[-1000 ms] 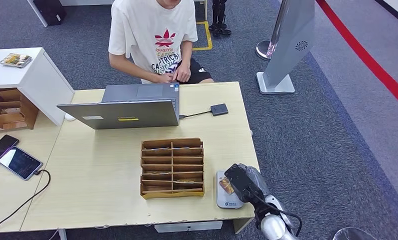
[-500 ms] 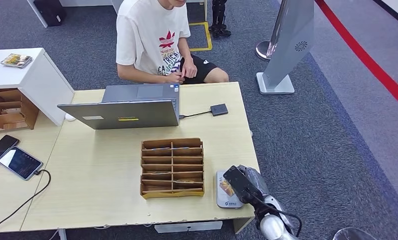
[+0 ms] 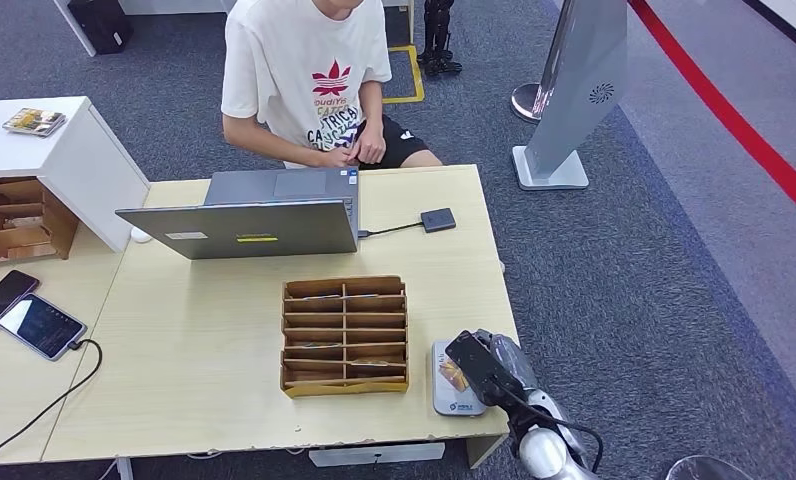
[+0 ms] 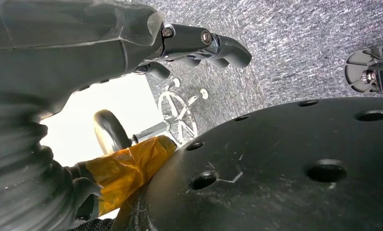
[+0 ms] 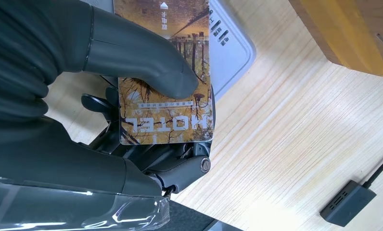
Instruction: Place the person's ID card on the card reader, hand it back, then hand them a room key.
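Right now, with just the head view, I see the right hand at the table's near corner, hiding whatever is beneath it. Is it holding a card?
Observer: Yes. In the right wrist view the right hand pins a card under its thumb.
Operator: Which card?
Observer: It is printed HOTEL, over a yellow-brown picture.
Operator: Is it on the reader?
Observer: One end overlaps the grey card reader; I cannot tell whether they touch.

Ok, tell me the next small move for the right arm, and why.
Probably keep the card still over the card reader. The right robot hand pinches a card printed HOTEL, its far end over the grey reader, while the person sits behind the laptop with both hands together, not yet reaching.
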Robot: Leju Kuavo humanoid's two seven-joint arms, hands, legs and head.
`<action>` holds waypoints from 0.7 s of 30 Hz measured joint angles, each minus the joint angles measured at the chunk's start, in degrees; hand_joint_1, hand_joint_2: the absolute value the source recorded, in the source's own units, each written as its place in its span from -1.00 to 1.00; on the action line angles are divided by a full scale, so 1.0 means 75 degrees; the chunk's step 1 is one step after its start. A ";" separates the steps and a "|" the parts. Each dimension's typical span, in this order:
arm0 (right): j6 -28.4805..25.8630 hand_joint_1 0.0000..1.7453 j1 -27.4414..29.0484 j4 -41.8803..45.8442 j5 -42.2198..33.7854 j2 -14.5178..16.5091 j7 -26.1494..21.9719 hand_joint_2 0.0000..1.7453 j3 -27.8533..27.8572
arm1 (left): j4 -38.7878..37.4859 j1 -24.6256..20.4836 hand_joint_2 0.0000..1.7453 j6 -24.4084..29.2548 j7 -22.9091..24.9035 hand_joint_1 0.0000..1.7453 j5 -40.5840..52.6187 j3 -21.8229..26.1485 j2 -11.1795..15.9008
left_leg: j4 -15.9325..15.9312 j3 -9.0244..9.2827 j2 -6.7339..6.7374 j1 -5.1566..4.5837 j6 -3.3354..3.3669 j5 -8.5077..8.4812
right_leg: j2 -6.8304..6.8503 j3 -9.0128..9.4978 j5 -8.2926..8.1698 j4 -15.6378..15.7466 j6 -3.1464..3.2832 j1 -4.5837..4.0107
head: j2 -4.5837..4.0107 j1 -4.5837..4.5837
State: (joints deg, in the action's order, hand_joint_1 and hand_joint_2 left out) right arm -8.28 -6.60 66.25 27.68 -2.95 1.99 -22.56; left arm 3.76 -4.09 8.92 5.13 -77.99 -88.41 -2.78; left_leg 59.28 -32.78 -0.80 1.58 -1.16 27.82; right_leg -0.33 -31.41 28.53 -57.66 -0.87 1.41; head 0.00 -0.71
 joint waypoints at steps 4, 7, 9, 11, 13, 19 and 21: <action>0.0000 1.00 -0.0001 -0.0001 0.0004 0.0000 0.0000 1.00 0.0000 | 0.0000 0.0000 1.00 0.0000 0.0001 -1.00 0.0000 -0.0001 0.0000 | 0.0000 0.0001 0.0000 0.0000 0.0000 0.0000 | 0.0000 0.0002 0.0000 0.0000 0.0000 0.0000 | 0.0000 -0.0001; 0.0000 1.00 -0.0001 -0.0004 0.0008 0.0000 0.0000 1.00 -0.0001 | 0.0000 0.0000 1.00 0.0000 0.0001 -1.00 0.0000 -0.0001 0.0000 | 0.0000 0.0003 0.0000 0.0000 0.0000 0.0000 | 0.0000 0.0003 0.0000 0.0000 0.0000 0.0000 | 0.0000 0.0001; 0.0000 1.00 -0.0001 -0.0009 0.0010 0.0000 0.0000 1.00 -0.0003 | 0.0000 0.0000 1.00 0.0000 0.0001 -1.00 0.0000 -0.0001 0.0000 | 0.0000 0.0003 0.0000 0.0000 0.0000 0.0000 | 0.0000 0.0003 0.0000 0.0000 0.0000 0.0000 | 0.0000 0.0001; 0.0000 1.00 -0.0001 -0.0012 0.0010 0.0000 0.0000 1.00 -0.0003 | 0.0000 0.0000 1.00 0.0000 0.0001 -1.00 0.0000 -0.0001 0.0000 | 0.0000 0.0004 0.0000 0.0000 0.0000 0.0000 | 0.0000 0.0003 0.0000 0.0000 0.0000 0.0000 | 0.0000 0.0000; 0.0000 1.00 -0.0002 -0.0015 0.0010 0.0000 0.0000 1.00 -0.0003 | 0.0000 0.0000 1.00 0.0000 0.0001 -1.00 0.0000 -0.0001 0.0000 | 0.0000 0.0004 0.0000 0.0000 0.0000 0.0000 | 0.0000 0.0004 0.0000 0.0000 0.0000 0.0000 | 0.0000 0.0001; 0.0000 1.00 -0.0003 -0.0021 0.0010 0.0000 0.0000 1.00 -0.0003 | 0.0000 0.0000 1.00 0.0000 0.0001 -1.00 0.0000 -0.0001 0.0000 | 0.0000 0.0006 0.0000 0.0000 0.0000 0.0000 | 0.0000 0.0005 0.0000 0.0000 0.0000 0.0000 | 0.0000 0.0000; -0.0001 1.00 -0.0003 -0.0023 0.0010 0.0000 0.0000 1.00 -0.0003 | 0.0000 0.0000 1.00 0.0000 0.0001 -1.00 0.0000 -0.0001 0.0000 | 0.0000 0.0006 0.0000 0.0000 0.0000 0.0000 | 0.0000 0.0006 0.0000 0.0000 0.0000 0.0000 | 0.0000 0.0000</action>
State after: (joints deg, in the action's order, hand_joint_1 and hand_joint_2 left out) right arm -8.29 -6.63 66.08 27.76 -2.95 1.99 -22.58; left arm 3.76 -4.09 8.92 5.14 -77.99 -88.42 -2.78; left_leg 59.28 -32.74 -0.80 1.58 -1.16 27.82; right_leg -0.33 -31.37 28.53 -57.65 -0.88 1.41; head 0.00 -0.71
